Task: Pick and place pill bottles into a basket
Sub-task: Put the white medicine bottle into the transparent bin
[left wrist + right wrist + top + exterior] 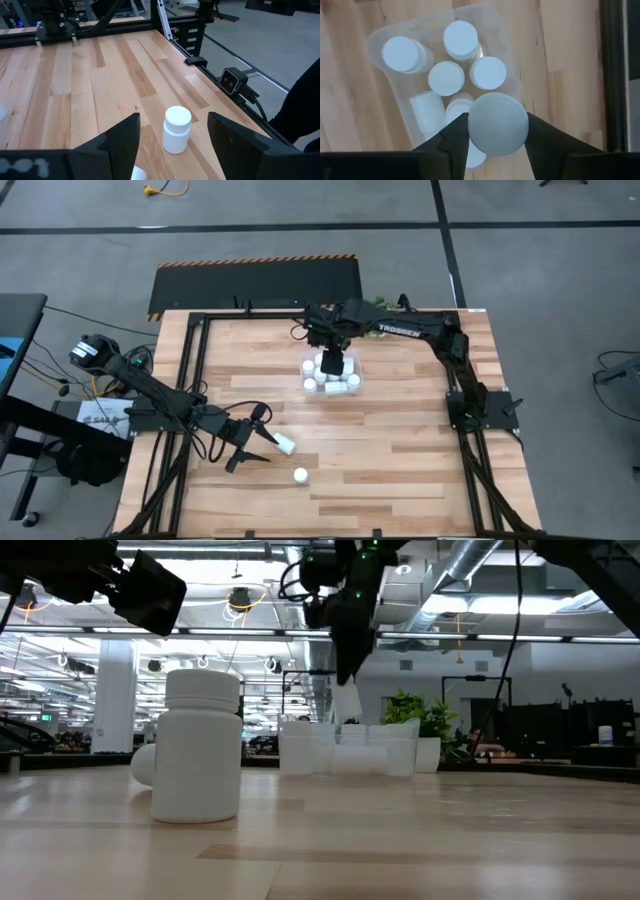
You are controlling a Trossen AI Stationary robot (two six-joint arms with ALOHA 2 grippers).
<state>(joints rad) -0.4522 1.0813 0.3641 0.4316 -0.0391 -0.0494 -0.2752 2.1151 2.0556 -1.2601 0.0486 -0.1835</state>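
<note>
The right gripper [497, 131] hangs over the small clear plastic basket [357, 366] near the table's far middle, its jaws squeezing a small white pill bottle [498, 124]. More white bottles [446, 78] sit inside the basket. The left gripper [257, 442] is raised with jaws open; one lying white bottle [285, 445] is just beside it and one standing white bottle [300, 475] is near.

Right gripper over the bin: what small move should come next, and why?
Probably lower a little, then open. The right gripper holds a bottle between its fingers directly above the clear bin, which already holds several bottles, so the release should land inside. The left gripper waits open by a standing bottle.
</note>
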